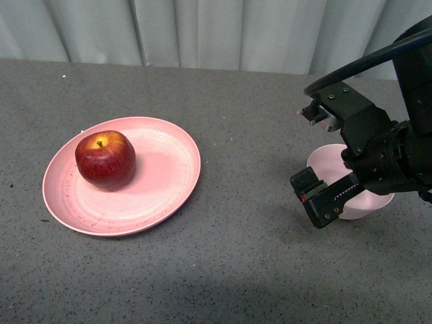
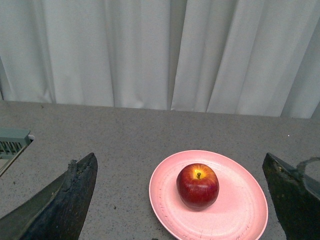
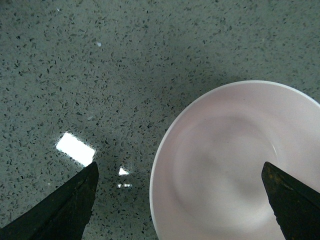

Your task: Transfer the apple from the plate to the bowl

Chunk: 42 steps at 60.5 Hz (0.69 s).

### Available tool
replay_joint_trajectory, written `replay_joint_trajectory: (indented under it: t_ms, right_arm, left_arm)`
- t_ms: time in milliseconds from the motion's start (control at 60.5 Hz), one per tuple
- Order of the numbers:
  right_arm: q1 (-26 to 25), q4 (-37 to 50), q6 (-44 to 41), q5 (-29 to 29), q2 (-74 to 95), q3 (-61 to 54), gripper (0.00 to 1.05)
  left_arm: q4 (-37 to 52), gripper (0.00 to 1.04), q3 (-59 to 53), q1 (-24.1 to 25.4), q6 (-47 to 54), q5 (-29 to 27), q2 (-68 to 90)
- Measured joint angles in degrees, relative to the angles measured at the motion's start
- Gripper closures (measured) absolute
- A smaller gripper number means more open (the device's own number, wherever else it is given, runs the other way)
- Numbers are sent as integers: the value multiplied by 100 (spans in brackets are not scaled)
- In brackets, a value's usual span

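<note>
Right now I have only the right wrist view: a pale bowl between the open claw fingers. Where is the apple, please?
Observer: The apple sits on the plate, on the robot's left side, well apart from the bowl.
Operator: Is the left claw holding it?
Observer: No. The left claw is open and empty, facing the apple without touching it.
Operator: Does the apple stand upright?
Observer: Yes, its stem points up, with a yellow patch around it.

Front overlooks table (image 1: 256, 270); left wrist faces plate (image 2: 240, 200); right wrist close above bowl (image 3: 225, 150).
</note>
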Motion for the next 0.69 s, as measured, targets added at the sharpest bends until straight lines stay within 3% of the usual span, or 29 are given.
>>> replay_joint_trajectory:
  t_ms: [182, 231, 595, 694]
  right_arm:
    - [13, -326, 17, 68, 369, 378, 10]
    - [13, -387, 20, 74, 396, 424, 14]
    - [13, -654, 59, 48, 420, 535, 86]
    - [11, -691, 57, 52, 420, 535, 99]
  left_arm:
    - [0, 7, 0, 0, 0, 0, 0]
    - [0, 7, 0, 0, 0, 0, 0]
    - [0, 7, 0, 0, -2, 0, 0]
    - [0, 7, 0, 0, 0, 0, 0]
